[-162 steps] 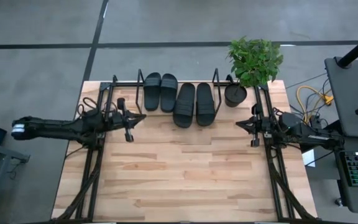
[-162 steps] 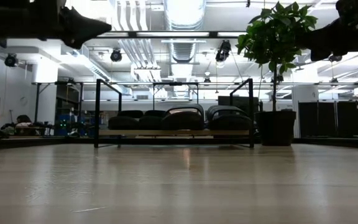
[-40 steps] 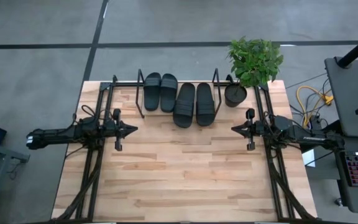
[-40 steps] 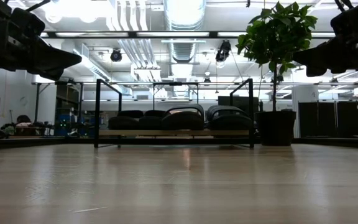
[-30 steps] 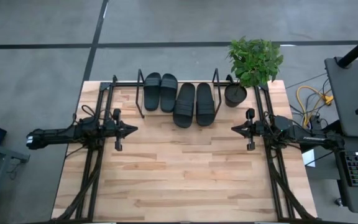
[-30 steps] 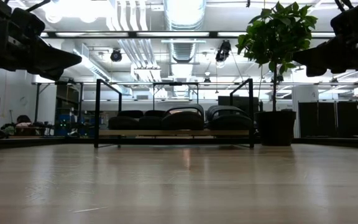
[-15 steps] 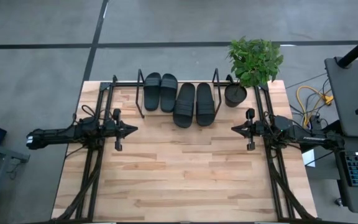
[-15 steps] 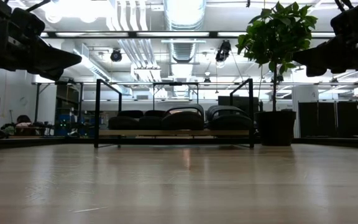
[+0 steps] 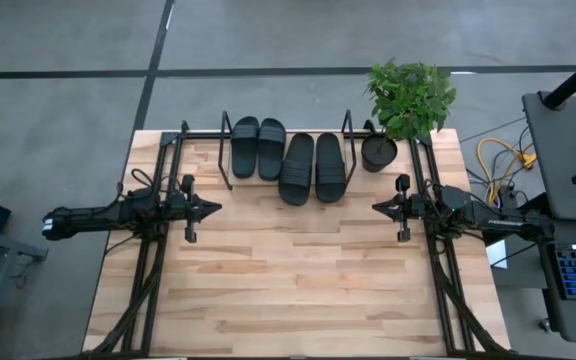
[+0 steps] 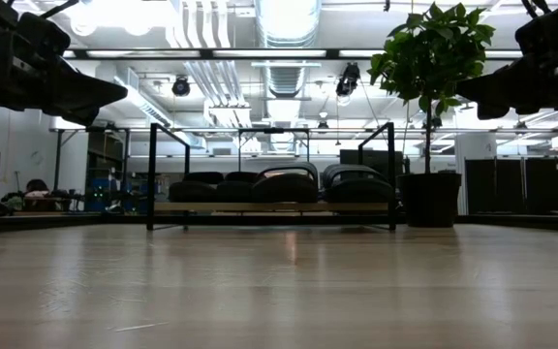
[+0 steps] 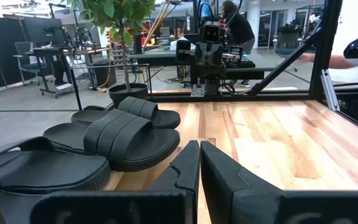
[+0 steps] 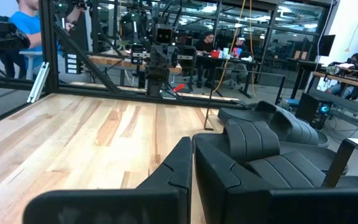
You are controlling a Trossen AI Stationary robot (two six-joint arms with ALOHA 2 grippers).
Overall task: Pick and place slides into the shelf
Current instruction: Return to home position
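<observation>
Item, seen from overhead: four black slides [image 9: 288,160] lie side by side on the shelf [image 9: 226,150] at the far edge of the desk [image 9: 288,270]. The right-hand two jut a little further toward the desk's middle, and a plant pot [image 9: 378,152] stands just beside the shelf's right end. The left claw [image 9: 208,208] and right claw [image 9: 380,207] face each other across the desk. Each is near its own side frame, well apart from the slides and carrying nothing. Item, level across the desk: the slides [image 10: 284,184] rest in a row on the shelf's wooden board between its black uprights [image 10: 152,174]. The left claw [image 10: 114,94] and right claw [image 10: 468,92] hang high at the upper corners, clear of the desktop. Item, left wrist: the left claw [image 11: 199,163] has its fingers pressed together on nothing, with the slides [image 11: 123,134] off to one side and the pot [image 11: 128,93] beyond them. Item, right wrist: the right claw [image 12: 191,160] is likewise closed and empty, with the slides [image 12: 272,149] close beside its line of sight. Note on the step: placing appears complete, so only the retreat to rest is in hand. It is best done with the claws closed and raised, any travel drawn back toward each arm's own base. A sideways sweep toward the shelf risks nudging the two protruding slides.
</observation>
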